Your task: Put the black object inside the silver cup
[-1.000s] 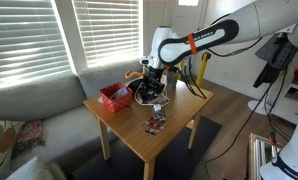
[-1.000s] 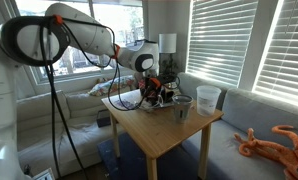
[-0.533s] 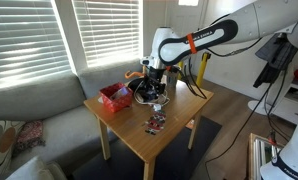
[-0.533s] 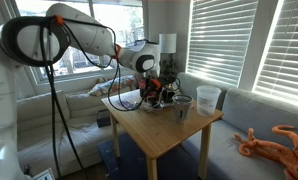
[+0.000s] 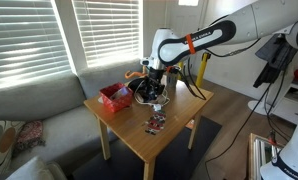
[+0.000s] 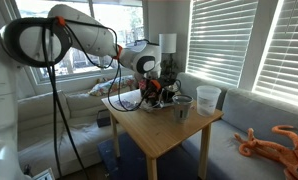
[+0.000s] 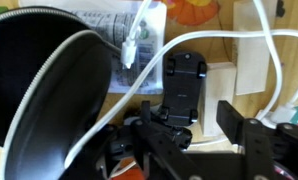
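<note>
The gripper (image 7: 192,120) is seen low over the table (image 6: 165,138), jaws spread wide, with nothing clamped between them. The black object (image 7: 186,85) lies flat on the wood in the gap, touched by neither finger as far as the wrist view shows. The clear plastic cup (image 6: 208,98) is found at the table's right edge in an exterior view, apart from the gripper, with a smaller cup (image 6: 182,105) standing between. Trouble could be expected from the white cable (image 7: 224,45), which passes just beyond the object's far end: a lift might drag it along or pull the object askew in the grip. The open zippered case sits just left of the jaws, so its rim could be clipped on closing. A drop into the wrong cup is also possible, the smaller one being nearer. By count: one black object, two cups, one zippered case, one red basket (image 5: 114,97), one small item (image 5: 155,123) at the near edge, and at least one cable are noted.
</note>
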